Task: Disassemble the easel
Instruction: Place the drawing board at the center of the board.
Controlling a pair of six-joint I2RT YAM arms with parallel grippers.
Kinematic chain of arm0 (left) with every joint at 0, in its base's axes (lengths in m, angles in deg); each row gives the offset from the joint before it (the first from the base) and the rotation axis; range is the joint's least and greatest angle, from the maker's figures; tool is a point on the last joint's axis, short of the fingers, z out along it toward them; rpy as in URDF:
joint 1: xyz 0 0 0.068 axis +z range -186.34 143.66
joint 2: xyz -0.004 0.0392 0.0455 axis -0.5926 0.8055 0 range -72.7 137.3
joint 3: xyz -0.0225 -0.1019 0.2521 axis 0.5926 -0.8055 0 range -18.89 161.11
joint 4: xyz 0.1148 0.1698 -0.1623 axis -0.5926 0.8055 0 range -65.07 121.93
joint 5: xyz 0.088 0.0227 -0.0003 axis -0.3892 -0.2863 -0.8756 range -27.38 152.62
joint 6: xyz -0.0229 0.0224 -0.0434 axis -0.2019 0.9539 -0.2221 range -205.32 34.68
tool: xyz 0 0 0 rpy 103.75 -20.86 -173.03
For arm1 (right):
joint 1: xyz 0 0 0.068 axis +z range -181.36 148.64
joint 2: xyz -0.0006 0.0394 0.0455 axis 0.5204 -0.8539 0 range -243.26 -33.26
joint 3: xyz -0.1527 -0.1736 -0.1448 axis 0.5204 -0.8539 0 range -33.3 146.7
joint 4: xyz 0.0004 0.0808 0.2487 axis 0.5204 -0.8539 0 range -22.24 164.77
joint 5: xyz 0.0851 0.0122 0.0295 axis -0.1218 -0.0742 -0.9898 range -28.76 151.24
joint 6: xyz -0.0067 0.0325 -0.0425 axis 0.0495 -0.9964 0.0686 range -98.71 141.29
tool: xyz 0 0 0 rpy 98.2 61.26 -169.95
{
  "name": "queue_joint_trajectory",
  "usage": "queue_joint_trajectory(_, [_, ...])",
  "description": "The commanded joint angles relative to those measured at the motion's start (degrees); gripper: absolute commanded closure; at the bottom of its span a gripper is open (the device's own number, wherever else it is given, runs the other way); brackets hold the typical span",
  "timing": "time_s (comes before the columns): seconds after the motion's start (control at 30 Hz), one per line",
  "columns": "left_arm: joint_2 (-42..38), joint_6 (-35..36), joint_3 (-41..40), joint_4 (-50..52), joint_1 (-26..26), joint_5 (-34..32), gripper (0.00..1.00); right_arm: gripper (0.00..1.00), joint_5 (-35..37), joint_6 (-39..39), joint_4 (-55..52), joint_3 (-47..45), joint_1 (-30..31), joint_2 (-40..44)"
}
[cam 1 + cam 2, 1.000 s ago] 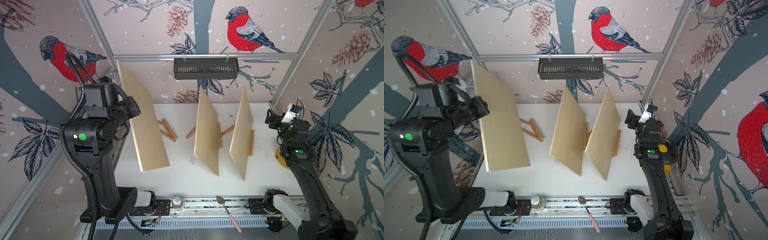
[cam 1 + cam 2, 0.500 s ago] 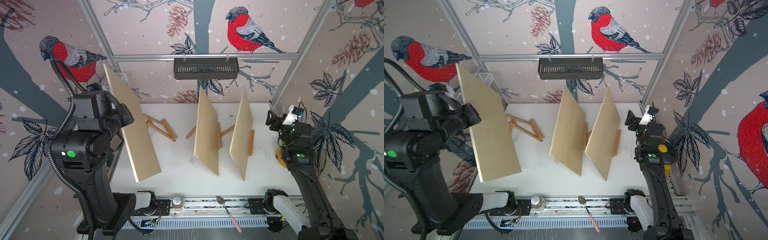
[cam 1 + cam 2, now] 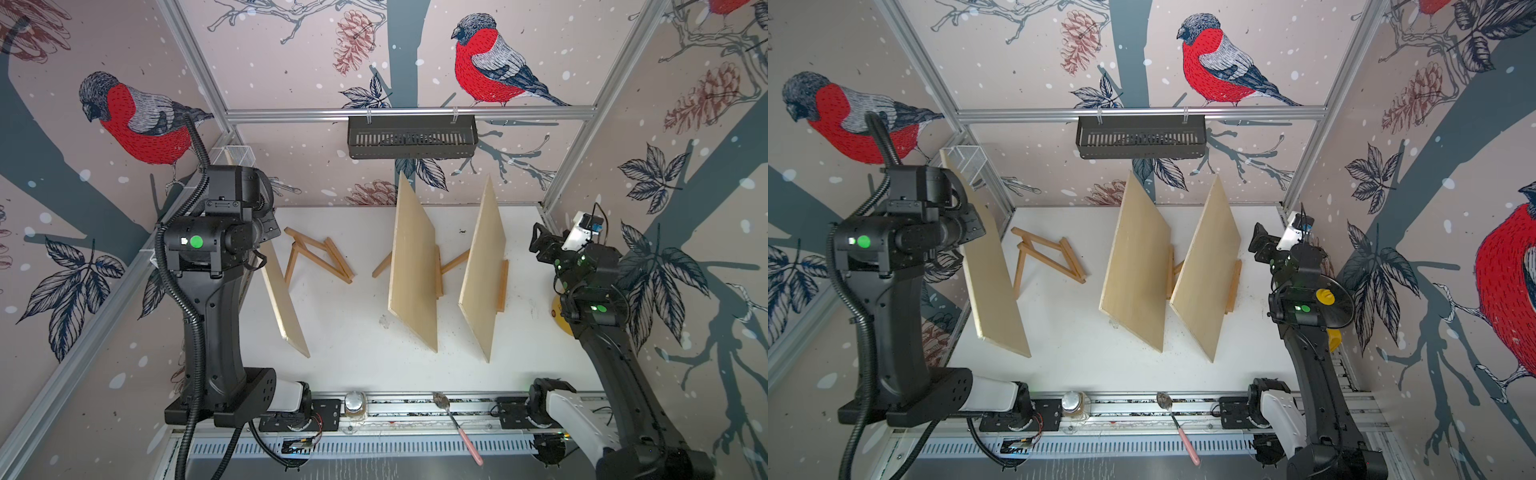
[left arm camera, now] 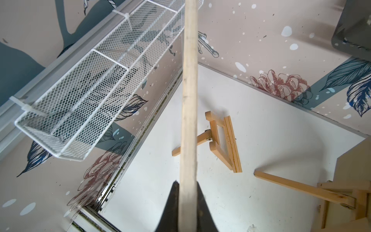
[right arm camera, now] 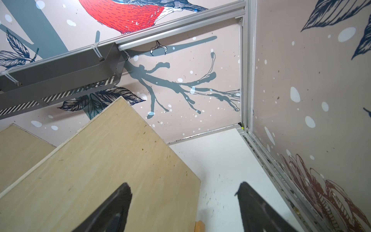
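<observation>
left gripper (image 4: 186, 182) clamped on the board (image 4: 188, 100); right gripper (image 5: 184, 183) gaping, empty; I'd steer it clear of the mesh basket (image 4: 80, 96)

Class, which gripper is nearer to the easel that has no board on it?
Left. The left gripper, shut on a board, hangs just beside the bare easel. The right gripper stands open at the table's far side, beyond two boarded easels.
</observation>
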Motion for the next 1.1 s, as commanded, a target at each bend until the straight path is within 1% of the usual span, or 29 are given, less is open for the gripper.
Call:
queue_joint_trajectory(0.0, [1.8,1.7,-0.2,-9.9,0.1,-4.1,1.00,0.15,0.8,-0.1,1.0,0.0,0.0,-0.5])
queue_joint_trajectory(0.17, [5.3,4.1,-2.9,-12.8,0.6,-4.3,1.00,0.16,1.3,0.3,1.1,-0.1,0.0,-1.4])
queue_joint_trajectory(0.43, [6.0,8.7,-10.5,-22.8,1.7,0.6,1.00,0.16,2.0,0.8,0.9,-0.1,0.0,-2.3])
queue_joint_trajectory(0.57, [5.9,10.5,-13.4,-26.8,2.3,5.8,1.00,0.16,2.3,0.9,0.8,-0.1,0.0,-2.6])
queue_joint_trajectory(0.8, [5.7,11.7,-16.6,-31.4,3.7,17.3,1.00,0.16,2.5,1.0,0.5,0.0,0.0,-2.7])
queue_joint_trajectory(1.07, [7.0,13.6,-18.8,-34.6,3.7,22.9,1.00,0.16,2.6,0.9,0.5,-0.1,0.0,-2.9])
